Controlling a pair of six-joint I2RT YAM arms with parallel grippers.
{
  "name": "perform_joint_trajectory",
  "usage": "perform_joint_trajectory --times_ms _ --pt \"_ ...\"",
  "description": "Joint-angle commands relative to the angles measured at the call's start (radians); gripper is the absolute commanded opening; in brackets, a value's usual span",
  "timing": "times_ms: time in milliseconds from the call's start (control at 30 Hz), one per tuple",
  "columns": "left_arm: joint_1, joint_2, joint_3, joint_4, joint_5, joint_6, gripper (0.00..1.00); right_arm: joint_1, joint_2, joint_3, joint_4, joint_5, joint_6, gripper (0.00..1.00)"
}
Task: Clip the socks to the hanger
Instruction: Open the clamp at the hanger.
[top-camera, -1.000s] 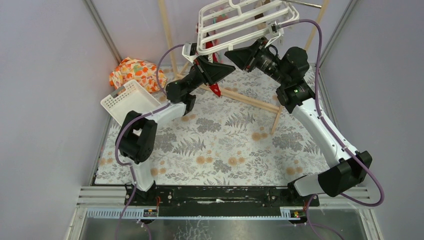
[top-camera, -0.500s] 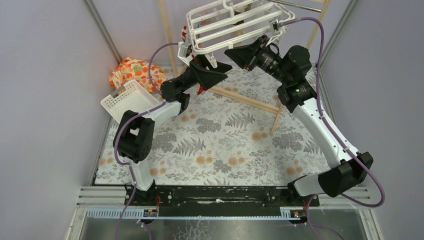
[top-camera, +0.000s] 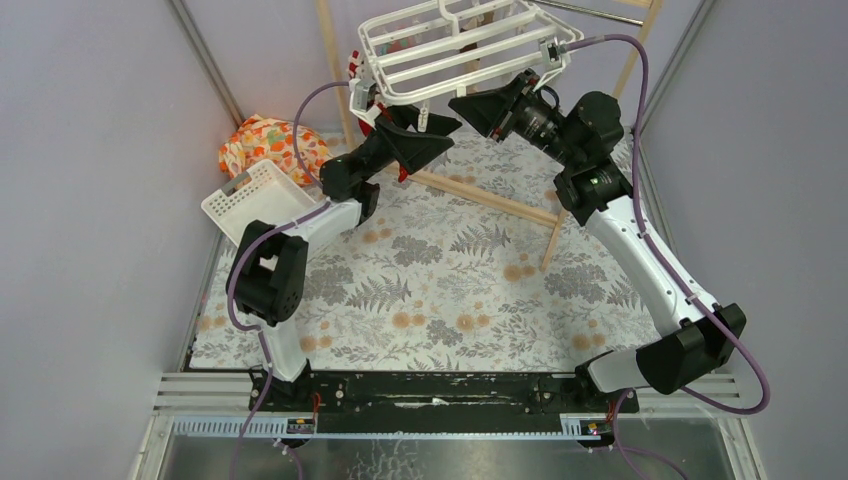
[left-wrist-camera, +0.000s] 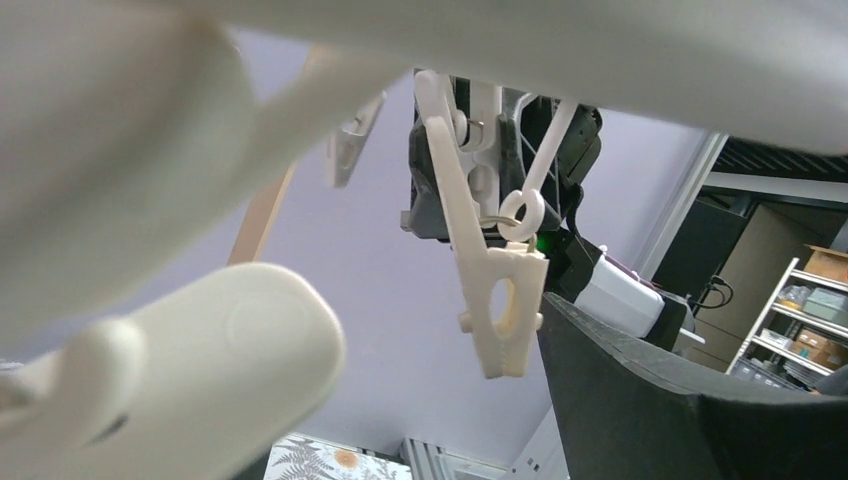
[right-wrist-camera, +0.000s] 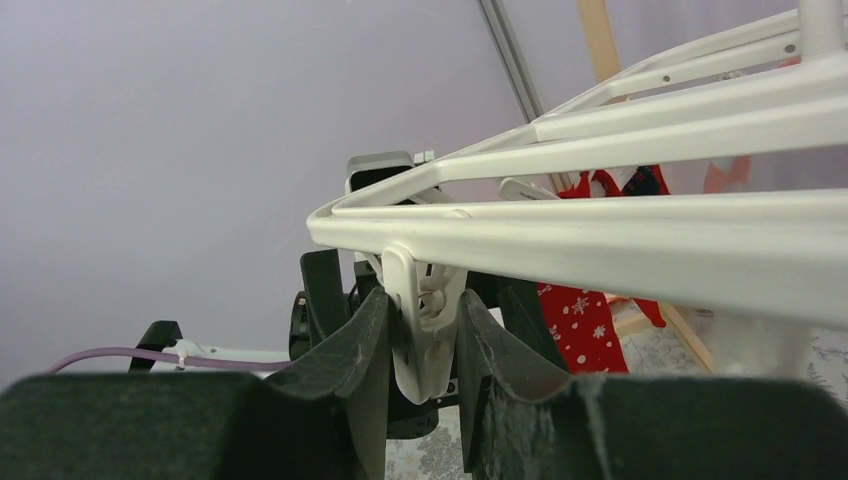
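The white grid hanger (top-camera: 450, 45) hangs tilted at the back, above both grippers. My right gripper (right-wrist-camera: 425, 300) is shut on a white clip (right-wrist-camera: 428, 340) at the hanger's near corner (right-wrist-camera: 650, 230), one dark finger pressed on each side. A red sock with white dots (right-wrist-camera: 580, 320) hangs from the hanger behind it. A sliver of that sock (top-camera: 403, 173) shows beside the left arm. My left gripper (top-camera: 432, 128) stands open just under the hanger's left end and holds nothing. Another clip (left-wrist-camera: 497, 310) dangles between its fingers, untouched. The striped sock is out of view.
A white slotted basket (top-camera: 258, 200) sits on the left edge of the floral table cover (top-camera: 450, 290), with an orange floral cloth bundle (top-camera: 270, 145) behind it. The wooden rack's foot bar (top-camera: 490, 197) crosses the back. Grey walls close in on both sides.
My left gripper has opened and let go of the red sock, then shifted slightly left. The hanger has swung left. The right gripper has kept its grip on the clip.
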Motion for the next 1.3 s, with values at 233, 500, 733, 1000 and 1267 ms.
perform_joint_trajectory --times_ms 233,500,733,1000,1267 --pt "0.003 -0.041 0.03 -0.198 -0.148 0.119 0.89 0.004 -0.035 -0.009 0.034 -0.006 -0.007 0.0" --pt "-0.033 -0.059 0.085 -0.308 -0.189 0.182 0.85 0.004 -0.019 -0.014 0.041 0.005 -0.016 0.0" --pt "-0.052 -0.065 0.102 -0.326 -0.193 0.173 0.85 0.004 -0.028 -0.025 0.027 0.032 -0.042 0.0" --pt "-0.062 -0.138 0.004 -0.282 -0.151 0.192 0.83 0.005 -0.011 -0.005 0.032 0.056 -0.04 0.0" --pt "-0.029 -0.136 -0.046 -0.182 -0.108 0.096 0.84 0.004 -0.019 -0.009 0.05 0.065 -0.034 0.0"
